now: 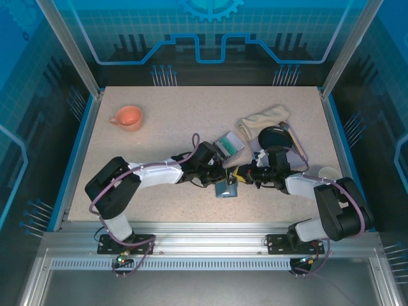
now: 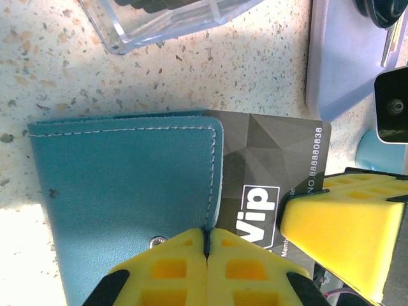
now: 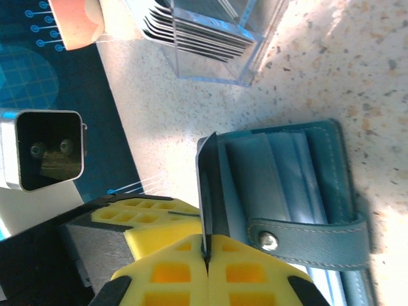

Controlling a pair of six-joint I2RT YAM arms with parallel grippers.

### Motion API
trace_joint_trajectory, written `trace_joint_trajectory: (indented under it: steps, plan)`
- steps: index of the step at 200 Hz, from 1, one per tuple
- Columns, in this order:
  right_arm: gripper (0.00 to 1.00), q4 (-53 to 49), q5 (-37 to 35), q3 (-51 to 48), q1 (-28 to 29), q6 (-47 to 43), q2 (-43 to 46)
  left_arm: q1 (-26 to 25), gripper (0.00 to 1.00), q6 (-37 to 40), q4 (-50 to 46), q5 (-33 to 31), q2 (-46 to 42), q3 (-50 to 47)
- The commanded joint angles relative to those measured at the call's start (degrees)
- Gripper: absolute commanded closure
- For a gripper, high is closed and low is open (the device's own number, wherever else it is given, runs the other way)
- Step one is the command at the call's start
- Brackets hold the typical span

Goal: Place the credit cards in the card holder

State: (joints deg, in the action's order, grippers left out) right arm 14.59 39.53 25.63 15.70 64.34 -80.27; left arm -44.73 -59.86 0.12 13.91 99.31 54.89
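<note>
Two clenched | right gripper [image 3: 205, 255]: dark card [image 2: 274, 159], partly inside card holder [image 2: 127, 185] | left gripper [image 2: 207, 245]: card holder edge

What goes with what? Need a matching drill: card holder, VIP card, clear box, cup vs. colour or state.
Things:
1. card holder
2. VIP card
3. clear box
4. cup

Colour or state:
a. orange, standing far off to the left
b. holds a stack of cards
c. teal-blue, with a snap strap
d. dark grey, sticking out of the card holder

Pairs: 1-c, 2-d, 3-b, 4-a.
</note>
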Motion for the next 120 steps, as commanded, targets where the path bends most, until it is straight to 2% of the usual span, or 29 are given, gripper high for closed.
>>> trace_joint_trajectory:
  steps: [1, 23, 60, 120]
  plan:
    - [1.00, -13.60, -4.13, 4.78, 1.13, -9.39, 4.10, 0.21, 1.00, 0.64, 1.13, 1.03, -2.83, -1.67]
    - [1.00, -29.11, -15.46, 10.14, 4.96, -17.73, 6.18, 1.20, 1.00, 1.34, 1.12, 2.02, -5.40, -3.20]
    - [1.00, -36.69, -25.54, 13.49, 8.64, -21.16, 6.75, 3.39, 1.00, 2.55, 0.71, 3.42, -9.23, -6.87]
    - [1.00, -40.11, -30.52, 20.58, 15.99, -25.84, 3.67, 5.30, 1.00, 4.48, 0.92, 4.37, -11.57, -11.96]
